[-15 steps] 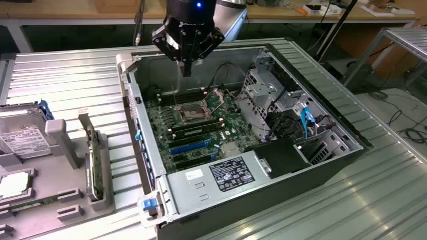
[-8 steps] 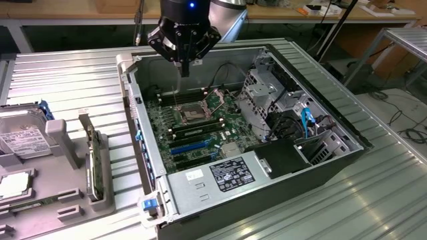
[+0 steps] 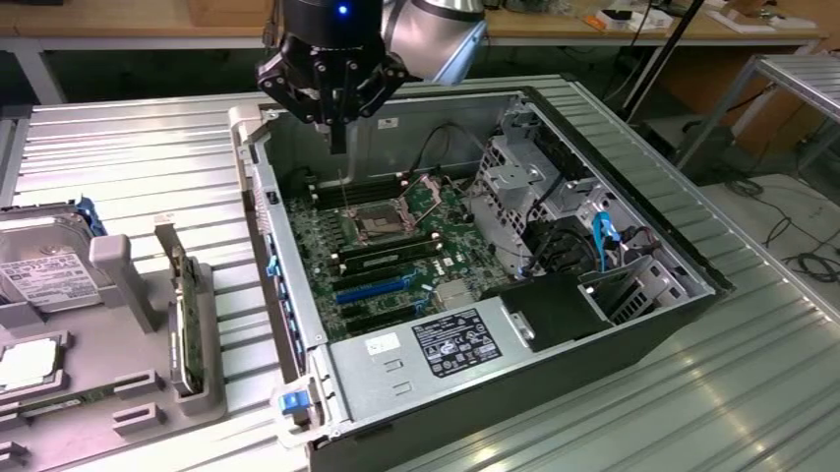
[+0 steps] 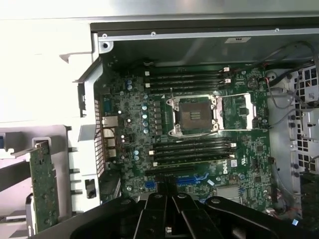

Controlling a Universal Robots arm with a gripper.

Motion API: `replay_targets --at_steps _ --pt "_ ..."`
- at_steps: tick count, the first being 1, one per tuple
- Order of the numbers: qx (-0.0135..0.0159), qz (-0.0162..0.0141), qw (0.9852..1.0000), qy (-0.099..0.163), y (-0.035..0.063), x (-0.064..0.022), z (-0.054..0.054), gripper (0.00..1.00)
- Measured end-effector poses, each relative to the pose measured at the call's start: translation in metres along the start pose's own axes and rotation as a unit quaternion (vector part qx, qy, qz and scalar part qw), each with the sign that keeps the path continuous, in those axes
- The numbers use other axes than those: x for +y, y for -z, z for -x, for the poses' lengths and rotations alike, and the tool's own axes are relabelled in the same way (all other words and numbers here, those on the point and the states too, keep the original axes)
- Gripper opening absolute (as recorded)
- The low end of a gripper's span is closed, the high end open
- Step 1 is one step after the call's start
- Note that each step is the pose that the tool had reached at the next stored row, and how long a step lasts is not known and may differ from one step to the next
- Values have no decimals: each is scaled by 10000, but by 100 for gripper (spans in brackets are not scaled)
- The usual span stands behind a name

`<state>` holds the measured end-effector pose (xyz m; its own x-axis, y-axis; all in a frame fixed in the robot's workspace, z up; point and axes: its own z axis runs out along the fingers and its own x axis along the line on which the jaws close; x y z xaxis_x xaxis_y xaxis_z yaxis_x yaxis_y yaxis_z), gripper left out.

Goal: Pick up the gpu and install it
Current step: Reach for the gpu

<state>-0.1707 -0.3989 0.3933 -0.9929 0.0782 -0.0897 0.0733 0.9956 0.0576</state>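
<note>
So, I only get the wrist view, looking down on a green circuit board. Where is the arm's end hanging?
Observer: The gripper hangs over the far end of the open computer case, holding nothing.
Operator: And that card at the edge of my picture?
Observer: The gpu stands on edge in a grey holder outside the case, on the exterior view's left.
Operator: Anything beside it?
Observer: A hard drive with a white label, further left.
</note>
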Motion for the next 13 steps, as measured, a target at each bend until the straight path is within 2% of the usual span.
replay_targets --at_steps 1,3,7,13 --pt "37 8 10000 -5 2 -2 -24 11" --pt "88 17 10000 -12 7 -6 -73 11" --pt "89 20 10000 -13 27 -21 -279 11" --pt "89 21 10000 -15 49 -38 -517 11"
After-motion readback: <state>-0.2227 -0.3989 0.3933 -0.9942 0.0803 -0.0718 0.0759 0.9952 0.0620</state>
